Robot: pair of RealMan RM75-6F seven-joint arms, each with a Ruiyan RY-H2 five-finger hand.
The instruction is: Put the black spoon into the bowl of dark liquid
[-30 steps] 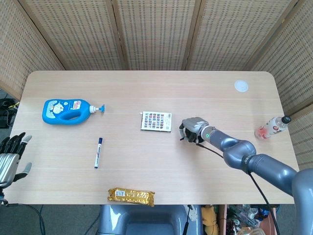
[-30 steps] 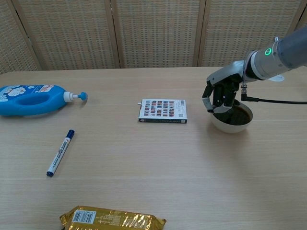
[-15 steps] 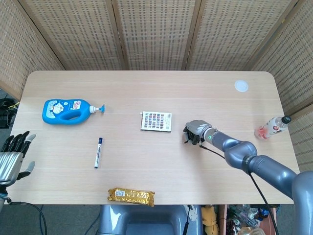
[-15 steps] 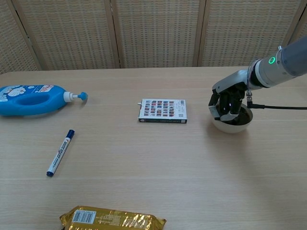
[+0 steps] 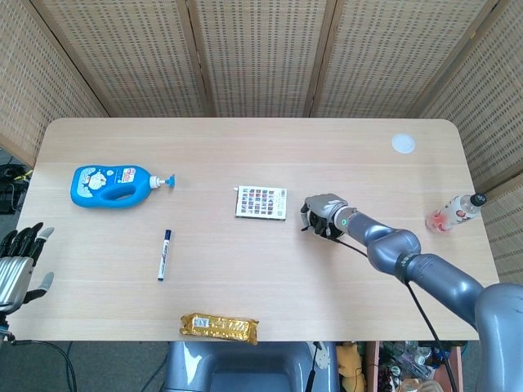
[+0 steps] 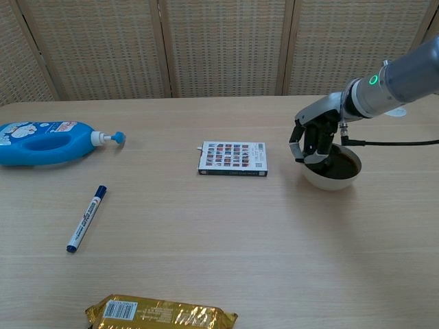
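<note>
Bowl (image 6: 333,171): R hand (image 6: 314,140) fingers curled at rim.

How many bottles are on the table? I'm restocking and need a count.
2: a blue bottle lying on its side at the table's left, and a pink bottle at the right edge. None seems hidden.

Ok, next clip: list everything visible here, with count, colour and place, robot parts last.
bowl: one, white, dark liquid inside, right of centre
detergent bottle: one, blue, far left
marker: one, blue and white, left front
card: one, white with coloured squares, centre
snack pack: one, gold, front edge
drink bottle: one, pinkish, right edge
disc: one, white, back right
spoon: not discernible
left hand: fingers spread, over table's left edge
right hand: fingers curled over the bowl's left rim
</note>
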